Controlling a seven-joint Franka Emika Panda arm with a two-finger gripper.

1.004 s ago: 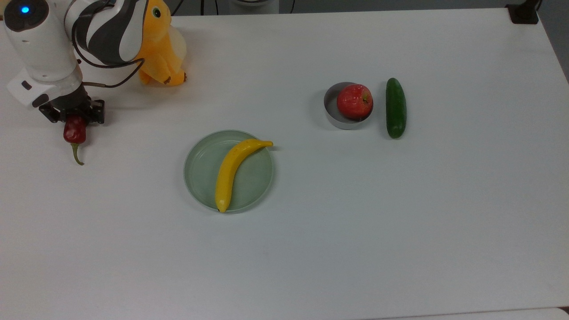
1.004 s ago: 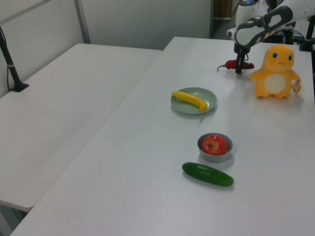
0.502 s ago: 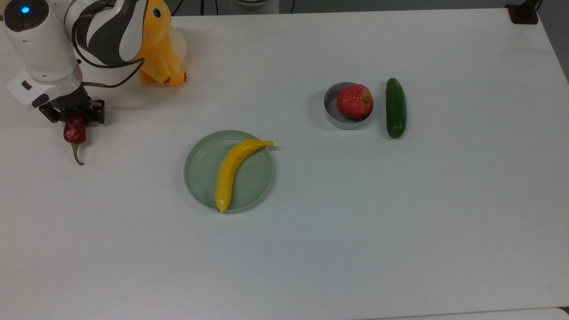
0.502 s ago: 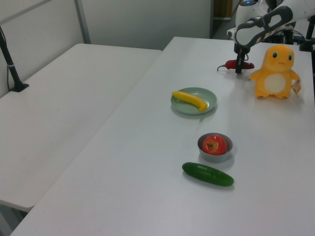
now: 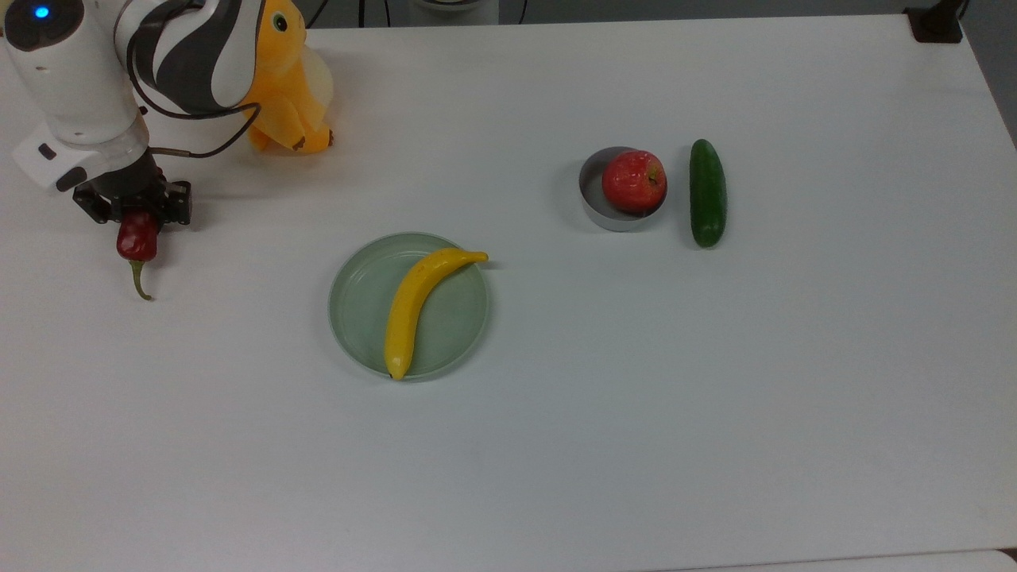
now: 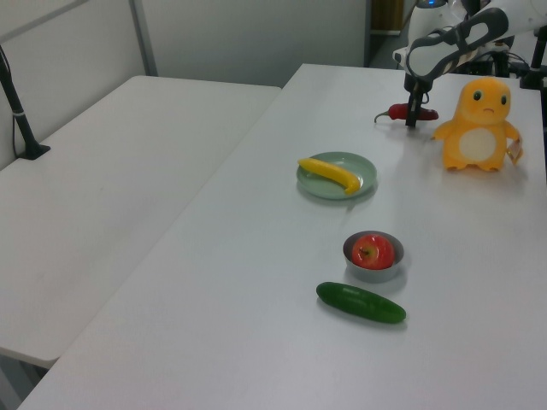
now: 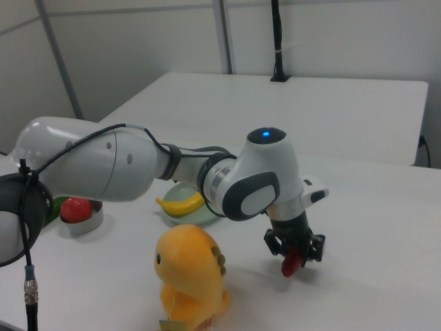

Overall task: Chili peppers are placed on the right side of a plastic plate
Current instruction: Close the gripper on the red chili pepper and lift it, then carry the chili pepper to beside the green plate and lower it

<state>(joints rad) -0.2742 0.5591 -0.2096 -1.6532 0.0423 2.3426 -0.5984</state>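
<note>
Now that the tool point(image 5: 137, 213) has clamped the chili point(image 5: 137, 244) & lifted it slightly off the desk point(image 5: 636, 397), carry to plate point(image 5: 357, 278) comes next, w/ banana point(image 5: 415, 302) lying across it.

White tables point(image 6: 128, 171) side by side, pale partition walls point(image 6: 248, 34) behind, even light.

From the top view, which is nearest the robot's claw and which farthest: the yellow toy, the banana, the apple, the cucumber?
Measured from the gripper, shut on the chili pepper, in the top view:
1. Yellow toy, up and to its right.
2. Banana, on the green plate.
3. Apple, in the metal bowl.
4. Cucumber, farthest right.
</note>
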